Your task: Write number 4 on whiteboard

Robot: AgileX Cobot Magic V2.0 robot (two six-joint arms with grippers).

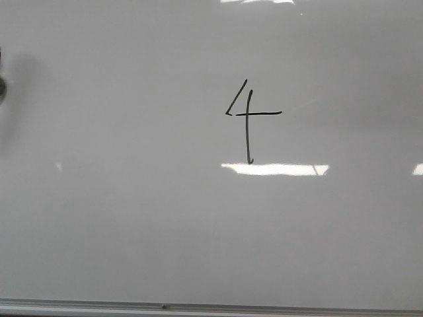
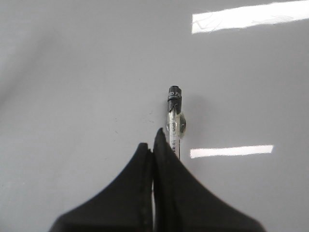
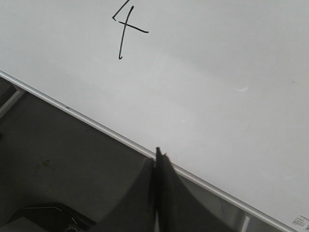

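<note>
The whiteboard [image 1: 132,211] fills the front view. The number 4 [image 1: 248,132] is drawn on it in thin black marker, right of centre. My left gripper [image 2: 154,140] is shut and empty, in front of a marker [image 2: 174,126] with a clear barrel and a black tip [image 2: 174,94]. The marker is held upright against a blank part of the board [image 2: 72,72] by a round magnet or holder. My right gripper [image 3: 158,157] is shut and empty, over the board's metal frame edge [image 3: 96,126]. The 4 [image 3: 123,37] also shows far off in the right wrist view.
The board's frame edge [image 1: 211,308] runs along the near side. A dark blurred shape [image 1: 2,86] with a soft shadow sits at the left border of the front view. Dark robot base parts [image 3: 48,212] lie below the board's edge. Bright light reflections [image 1: 274,169] lie on the board.
</note>
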